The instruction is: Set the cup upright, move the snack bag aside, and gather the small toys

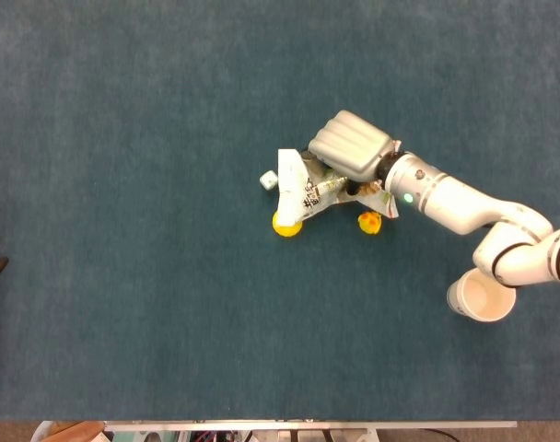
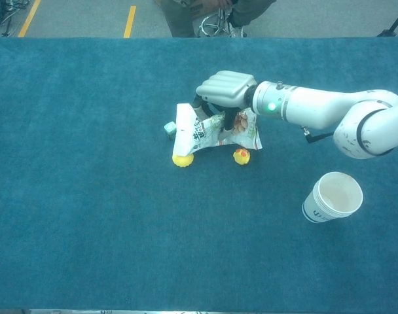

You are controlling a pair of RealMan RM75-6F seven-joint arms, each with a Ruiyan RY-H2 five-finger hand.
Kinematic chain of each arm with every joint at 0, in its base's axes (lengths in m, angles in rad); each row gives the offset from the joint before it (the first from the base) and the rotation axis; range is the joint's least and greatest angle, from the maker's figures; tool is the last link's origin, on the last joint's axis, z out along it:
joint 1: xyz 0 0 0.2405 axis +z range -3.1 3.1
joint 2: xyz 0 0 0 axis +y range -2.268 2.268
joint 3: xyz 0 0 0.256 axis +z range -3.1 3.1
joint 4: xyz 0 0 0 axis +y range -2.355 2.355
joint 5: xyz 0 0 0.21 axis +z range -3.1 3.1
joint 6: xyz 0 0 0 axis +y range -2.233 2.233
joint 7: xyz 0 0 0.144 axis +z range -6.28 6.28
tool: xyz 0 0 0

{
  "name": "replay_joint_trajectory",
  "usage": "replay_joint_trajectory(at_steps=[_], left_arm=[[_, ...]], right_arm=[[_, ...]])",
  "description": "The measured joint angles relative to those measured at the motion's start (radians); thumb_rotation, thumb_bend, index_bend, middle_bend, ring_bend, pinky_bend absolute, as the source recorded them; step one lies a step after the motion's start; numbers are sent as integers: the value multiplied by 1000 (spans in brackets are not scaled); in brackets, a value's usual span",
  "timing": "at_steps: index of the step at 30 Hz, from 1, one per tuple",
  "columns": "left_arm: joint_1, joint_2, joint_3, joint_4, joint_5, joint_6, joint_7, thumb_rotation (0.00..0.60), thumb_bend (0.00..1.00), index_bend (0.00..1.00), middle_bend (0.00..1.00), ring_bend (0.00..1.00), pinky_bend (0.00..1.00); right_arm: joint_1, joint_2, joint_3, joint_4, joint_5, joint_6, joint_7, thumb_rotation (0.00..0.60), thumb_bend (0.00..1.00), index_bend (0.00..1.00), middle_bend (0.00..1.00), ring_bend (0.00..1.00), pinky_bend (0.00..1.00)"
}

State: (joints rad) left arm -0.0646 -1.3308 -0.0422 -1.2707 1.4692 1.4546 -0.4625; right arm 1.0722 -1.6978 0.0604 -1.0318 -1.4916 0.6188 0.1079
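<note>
Teal carpet-like cloth is covering the desk [image 2: 68, 216]. Near its middle, the right hand [image 2: 226, 88] is reaching in from the right, its fingers curling down and pinching the top of the crinkled snack bag [image 2: 209, 131], which is hanging partly raised with its left end tilting upward. Two yellow toys, a round one [image 2: 182, 159] under the bag's left end and a duck just near its right end, are sitting on the cloth; a small pale cube [image 2: 169, 127] is lying just left of the bag. The white paper cup [image 2: 333, 197] is standing upright, well to the near right. The left hand is just showing at the left edge. Lifting the bag fully clear before carrying it sideways should avoid dragging the toys along.
</note>
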Motion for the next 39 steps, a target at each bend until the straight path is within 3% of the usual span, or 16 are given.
replay_joint_trajectory(at_steps=[7, 13, 22, 28, 32, 39], left_arm=[[-1, 2, -2, -4, -2, -3, 4, 600, 100, 433, 376, 326, 471], [-5, 7, -6, -20, 0, -3, 20, 600, 100, 433, 376, 326, 471], [-15, 22, -16, -61, 1, -1, 68, 600, 100, 433, 376, 326, 471], [-30, 30, -24, -106, 4, -4, 122, 600, 99, 433, 376, 326, 471], [-41, 34, -29, -136, 3, -12, 162, 600, 100, 433, 376, 326, 471], [-48, 42, -35, -172, -8, -16, 200, 600, 100, 433, 376, 326, 471]], right_arm=[[-23, 28, 15, -36, 6, 56, 24, 600, 66, 609, 715, 664, 884], [-57, 105, 32, -132, 10, 127, 36, 600, 71, 610, 715, 665, 885], [-163, 330, 28, -432, 12, 265, -17, 600, 70, 610, 711, 665, 885], [-289, 526, -26, -687, -1, 379, -111, 600, 71, 610, 710, 664, 885], [-397, 653, -94, -828, -19, 452, -167, 600, 70, 610, 710, 663, 885], [-508, 734, -163, -897, -31, 507, -237, 600, 70, 610, 710, 663, 885]])
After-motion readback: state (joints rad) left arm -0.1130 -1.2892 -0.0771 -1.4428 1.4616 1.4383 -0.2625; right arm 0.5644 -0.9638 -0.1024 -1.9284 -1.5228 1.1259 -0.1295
